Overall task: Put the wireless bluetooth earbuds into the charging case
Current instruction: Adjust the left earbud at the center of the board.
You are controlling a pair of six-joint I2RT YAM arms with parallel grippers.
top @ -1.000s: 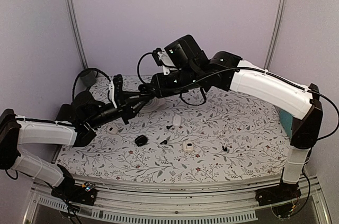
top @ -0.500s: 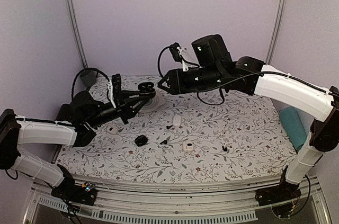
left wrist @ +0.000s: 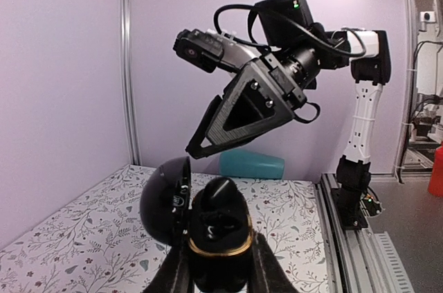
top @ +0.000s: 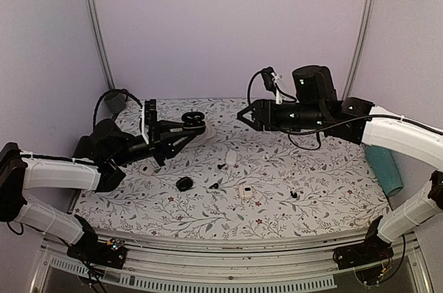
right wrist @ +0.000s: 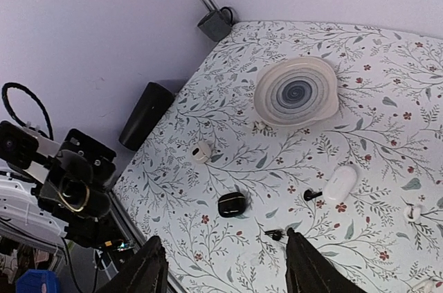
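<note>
Earbuds (top: 221, 165) lie well below right tool (top: 243, 114), spread, empty; left tool (top: 182, 128) clenched on charging case (left wrist: 220, 227)

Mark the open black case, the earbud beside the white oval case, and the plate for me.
open black case (left wrist: 220, 211): left wrist view, on its body above the gold band.
earbud (right wrist: 311, 194): right wrist view, on its dark body.
plate (right wrist: 264, 102): right wrist view, on its pale left rim.

Black charging case (left wrist: 221, 213), gold ring; white tablecloth (top: 332, 182), grey leaf-and-flower print.
</note>
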